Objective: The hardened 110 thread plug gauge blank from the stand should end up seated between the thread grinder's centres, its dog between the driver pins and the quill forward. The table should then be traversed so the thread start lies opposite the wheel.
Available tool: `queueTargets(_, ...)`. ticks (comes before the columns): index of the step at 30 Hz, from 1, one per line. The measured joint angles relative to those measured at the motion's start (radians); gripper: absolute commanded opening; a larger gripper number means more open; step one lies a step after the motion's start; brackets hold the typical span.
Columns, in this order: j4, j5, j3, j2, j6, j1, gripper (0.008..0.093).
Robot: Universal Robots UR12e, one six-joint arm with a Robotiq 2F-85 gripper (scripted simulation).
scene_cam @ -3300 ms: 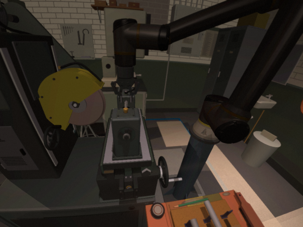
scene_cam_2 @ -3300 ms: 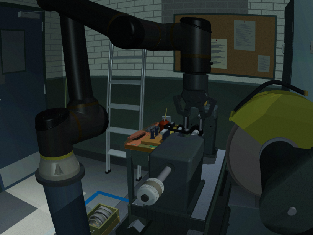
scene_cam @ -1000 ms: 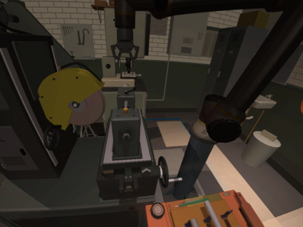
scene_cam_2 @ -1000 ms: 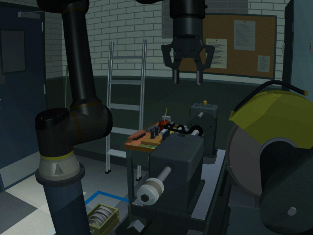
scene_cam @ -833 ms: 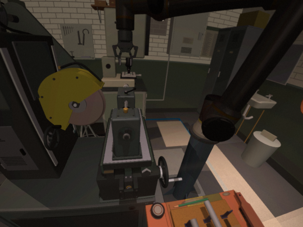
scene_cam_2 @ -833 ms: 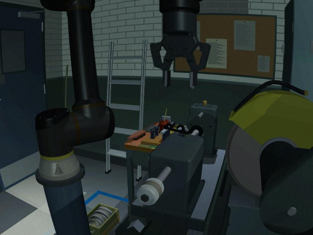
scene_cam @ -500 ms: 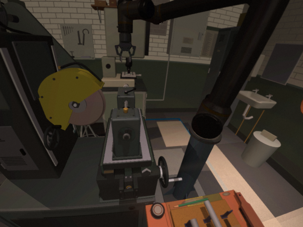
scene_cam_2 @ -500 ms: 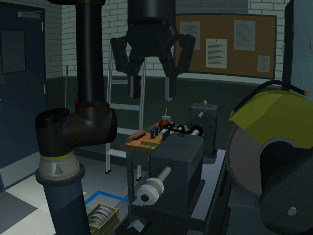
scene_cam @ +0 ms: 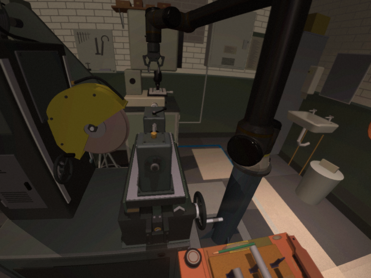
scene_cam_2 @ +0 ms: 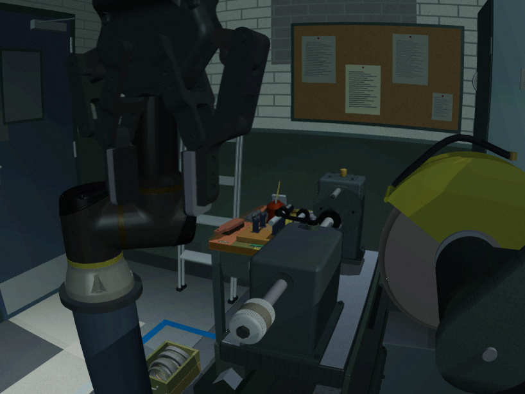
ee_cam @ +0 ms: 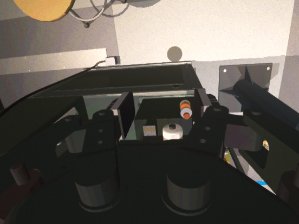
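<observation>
The grey gauge blanks lie on the orange stand at the near end of the grinder, far from my gripper. My gripper is open and empty. It hangs fingers down, high above the tailstock at the far end of the table. The headstock sits on the table nearer the stand. The grinding wheel under its yellow guard stands left of the table. In the wrist camera the tailstock's knurled quill knob shows below my fingers.
Behind the table stand a brick wall, a cabinet and a measuring instrument. The traverse handwheel is at the table's near right corner. My arm's column rises right of it. A sink and bin stand further right.
</observation>
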Motion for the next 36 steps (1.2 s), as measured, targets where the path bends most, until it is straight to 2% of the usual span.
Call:
queueTargets(12,0.008,0.003,-0.012,0.011,-0.011,-0.009,0.058)
queueTargets(16,0.049,0.016,-0.026,0.027,-0.025,-0.014,0.058)
queueTargets(19,0.112,0.035,-0.047,0.051,-0.045,-0.022,0.058)
queueTargets(22,0.202,0.064,-0.076,0.086,-0.074,-0.033,0.058)
queueTargets(26,0.362,0.114,-0.129,0.148,-0.125,-0.052,0.058)
queueTargets(36,0.874,0.275,-0.297,0.345,-0.288,-0.115,0.058)
